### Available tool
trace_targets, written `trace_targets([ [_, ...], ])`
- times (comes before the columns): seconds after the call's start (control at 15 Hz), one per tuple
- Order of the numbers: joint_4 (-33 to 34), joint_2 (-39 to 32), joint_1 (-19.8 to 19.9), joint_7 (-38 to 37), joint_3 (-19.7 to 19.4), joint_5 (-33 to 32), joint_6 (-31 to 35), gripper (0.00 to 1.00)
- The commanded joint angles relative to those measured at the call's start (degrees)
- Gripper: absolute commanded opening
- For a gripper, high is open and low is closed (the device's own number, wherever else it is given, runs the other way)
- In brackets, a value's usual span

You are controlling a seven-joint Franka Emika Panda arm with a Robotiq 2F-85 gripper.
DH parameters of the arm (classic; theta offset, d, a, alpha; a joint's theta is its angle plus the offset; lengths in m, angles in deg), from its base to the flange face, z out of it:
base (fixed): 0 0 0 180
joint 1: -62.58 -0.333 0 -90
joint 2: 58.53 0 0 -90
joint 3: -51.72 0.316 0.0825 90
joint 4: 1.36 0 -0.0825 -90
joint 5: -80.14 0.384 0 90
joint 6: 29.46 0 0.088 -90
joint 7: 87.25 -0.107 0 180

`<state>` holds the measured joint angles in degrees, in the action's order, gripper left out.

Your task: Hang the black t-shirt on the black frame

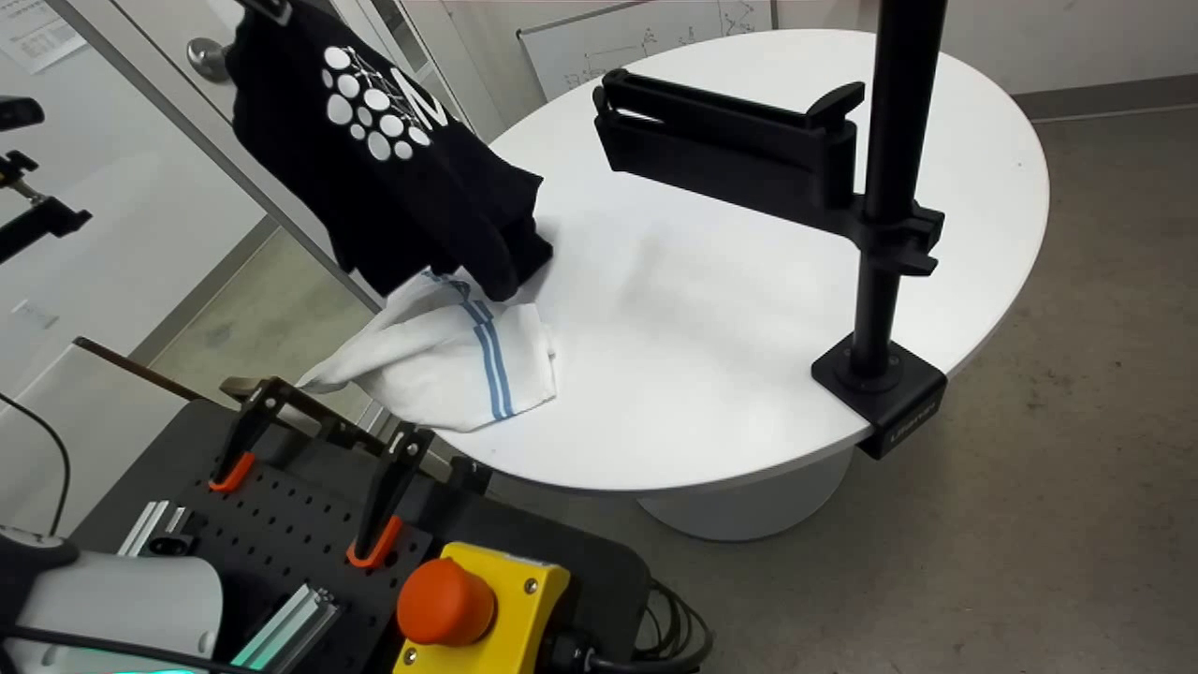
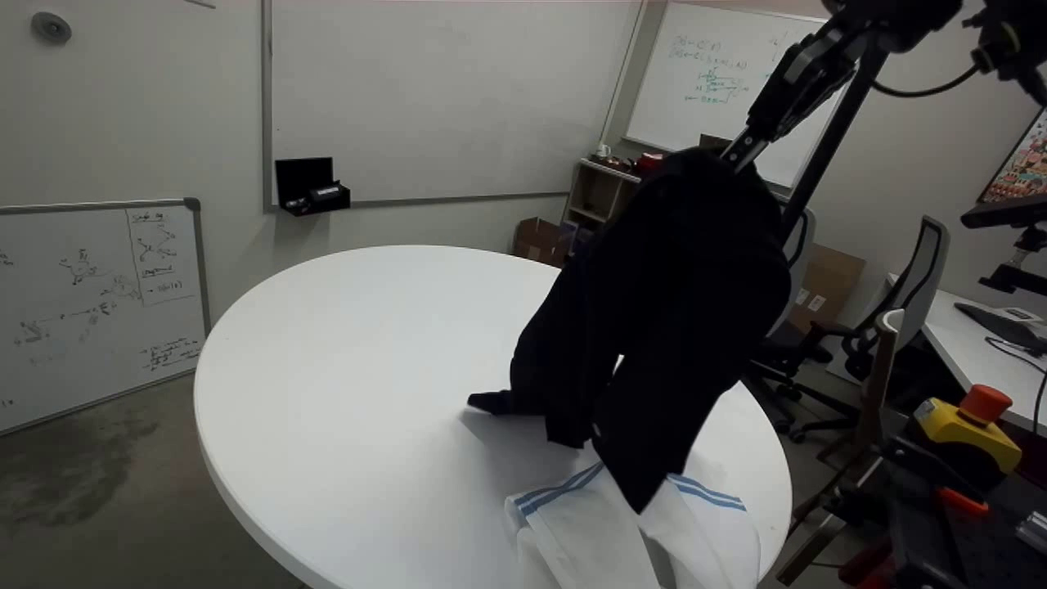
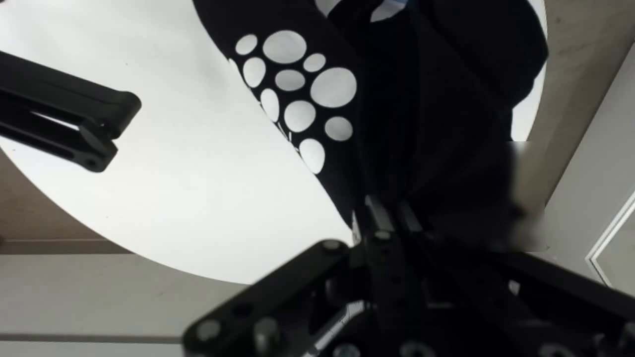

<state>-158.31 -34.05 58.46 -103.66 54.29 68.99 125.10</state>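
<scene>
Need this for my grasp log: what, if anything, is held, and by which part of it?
The black t-shirt, held by its topmost fabric in the end effector; whether that is collar or hem, I cannot tell.

in an exterior view i see the t-shirt left of the frame, over the dish towel on the table, behind the emergency-stop button.

black t-shirt: matt cloth;
black frame: smooth matt metal;
striped towel: cloth;
tabletop: smooth, faint sheen
</scene>
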Motion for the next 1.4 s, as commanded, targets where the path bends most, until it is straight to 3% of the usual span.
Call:
trace_targets([
  [0.0,-0.63,10.43,1.59,3.73,0.55,3.58,-5.73,0.01],
  [0.2,-1.96,19.17,1.12,7.33,-1.61,6.05,-13.10,0.01],
  [0.4,-0.93,26.48,3.11,9.56,-3.02,6.78,-22.56,0.01],
  [0.6,-0.12,34.12,6.57,11.40,-5.36,5.81,-32.33,0.01],
  [0.87,-0.22,43.45,13.29,15.24,-11.44,3.97,-43.93,0.01],
  [1.13,-0.04,44.83,21.50,18.65,-17.70,-2.75,-45.08,0.01],
  [1.33,-0.14,41.90,24.34,20.20,-20.97,-7.06,-41.74,0.01],
])
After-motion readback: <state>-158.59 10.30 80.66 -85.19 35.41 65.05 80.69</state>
